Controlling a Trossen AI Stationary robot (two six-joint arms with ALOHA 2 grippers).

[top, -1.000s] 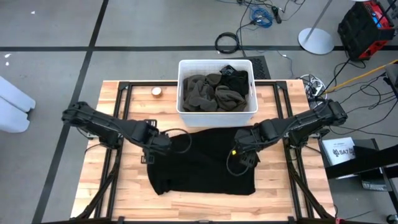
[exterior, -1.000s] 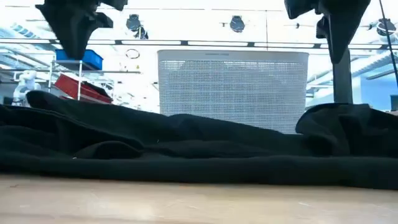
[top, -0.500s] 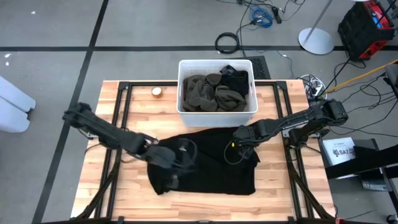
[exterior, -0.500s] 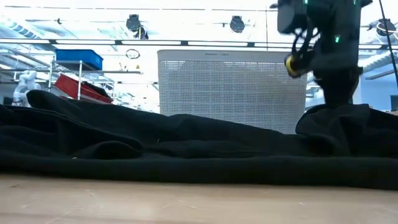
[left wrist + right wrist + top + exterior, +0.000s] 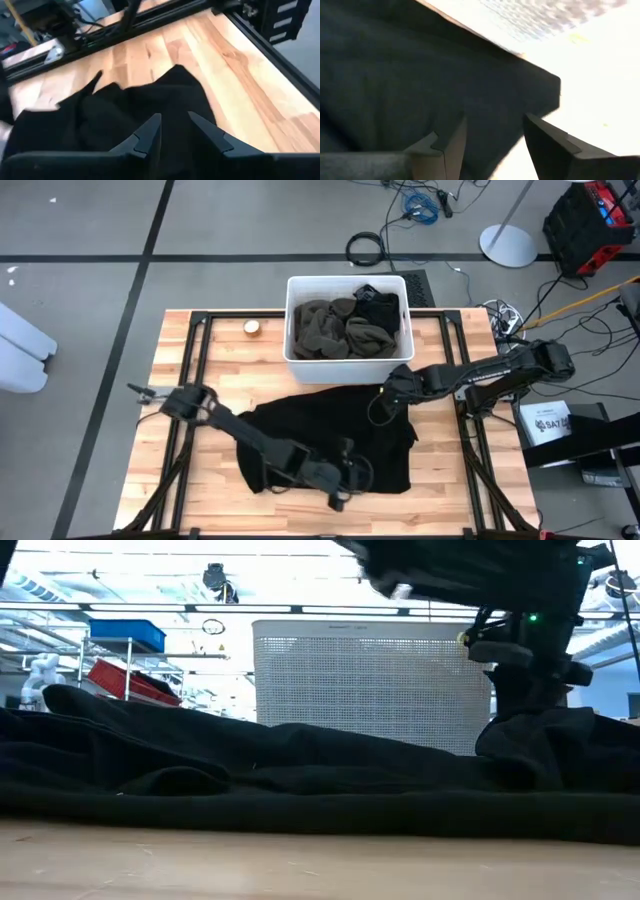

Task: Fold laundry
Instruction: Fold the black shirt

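High view: black garment [image 5: 330, 435] spread mid-table, near white bin [image 5: 296, 360]; left gripper [image 5: 345, 475] over near edge, right gripper [image 5: 385, 402] at far-right corner, jaws open, empty; mid-fold, next needs grasping edges

two dark, jointed arms with black cable loops; a small yellow mark, perhaps a sticker.
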